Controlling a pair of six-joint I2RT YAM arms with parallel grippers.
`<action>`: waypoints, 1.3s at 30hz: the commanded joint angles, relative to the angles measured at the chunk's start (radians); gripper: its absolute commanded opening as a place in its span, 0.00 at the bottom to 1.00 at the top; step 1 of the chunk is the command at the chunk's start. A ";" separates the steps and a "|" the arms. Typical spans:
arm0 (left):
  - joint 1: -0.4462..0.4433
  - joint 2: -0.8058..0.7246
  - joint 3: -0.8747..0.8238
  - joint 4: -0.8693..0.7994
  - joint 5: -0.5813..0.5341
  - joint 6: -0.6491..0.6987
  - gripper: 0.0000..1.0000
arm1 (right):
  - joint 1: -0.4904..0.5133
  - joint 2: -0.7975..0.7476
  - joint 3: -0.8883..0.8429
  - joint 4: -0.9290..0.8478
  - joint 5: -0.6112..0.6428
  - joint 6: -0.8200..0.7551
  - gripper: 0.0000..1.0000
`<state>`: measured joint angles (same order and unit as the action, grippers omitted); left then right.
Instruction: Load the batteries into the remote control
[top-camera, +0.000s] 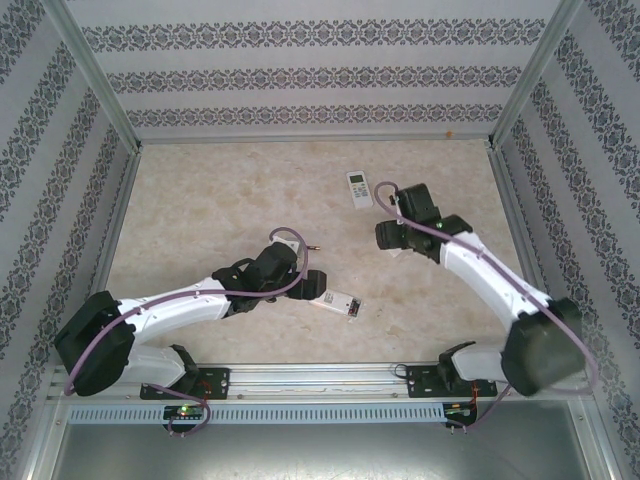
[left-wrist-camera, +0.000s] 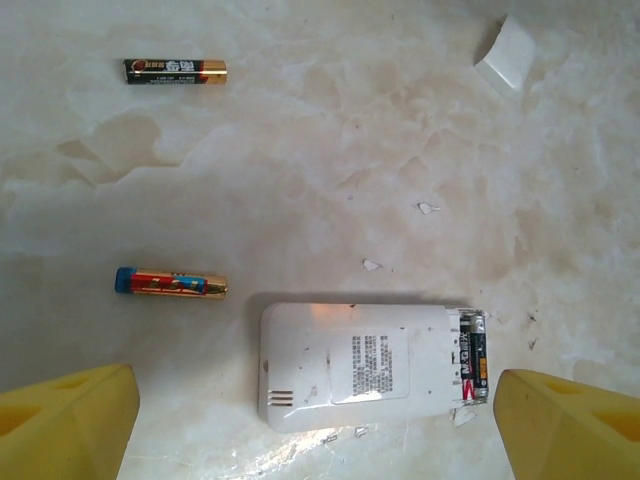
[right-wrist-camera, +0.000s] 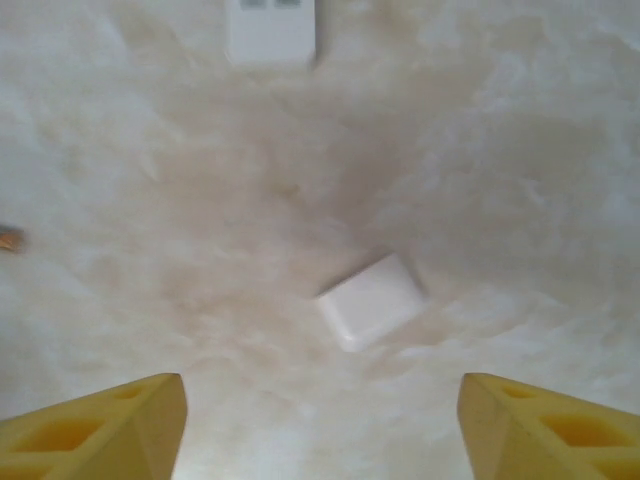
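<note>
A white remote control (left-wrist-camera: 365, 365) lies face down on the marble table between the wide-apart yellow fingers of my open left gripper (left-wrist-camera: 315, 430). Its end compartment is uncovered and holds one dark battery (left-wrist-camera: 473, 355). Two loose batteries lie beyond it: a gold and red one with a blue end (left-wrist-camera: 170, 283) and a dark one with a gold end (left-wrist-camera: 175, 71). In the top view the remote control (top-camera: 337, 303) sits just right of my left gripper (top-camera: 318, 285). My right gripper (right-wrist-camera: 320, 430) hangs open above a small white cover (right-wrist-camera: 370, 300), touching nothing.
A second white remote (top-camera: 358, 189) lies face up farther back, just left of my right gripper (top-camera: 388, 238); its end shows as a white remote (right-wrist-camera: 270, 30) in the right wrist view. The white cover (left-wrist-camera: 510, 55) also appears in the left wrist view. Patterned walls enclose the table.
</note>
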<state>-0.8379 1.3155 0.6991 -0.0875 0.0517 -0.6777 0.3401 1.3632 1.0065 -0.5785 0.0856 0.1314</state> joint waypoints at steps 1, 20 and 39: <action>-0.006 -0.008 -0.013 0.048 0.007 0.039 0.94 | -0.098 0.143 0.083 -0.124 -0.148 -0.299 0.84; -0.003 -0.001 -0.006 0.068 -0.013 0.102 0.98 | -0.132 0.572 0.262 -0.150 -0.106 -0.495 0.77; 0.076 -0.098 -0.059 0.059 -0.005 0.003 0.99 | 0.192 0.055 0.025 -0.132 -0.094 -0.374 0.49</action>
<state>-0.8146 1.2583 0.6662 -0.0490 0.0357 -0.6186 0.4232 1.5303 1.1114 -0.6949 -0.0227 -0.3122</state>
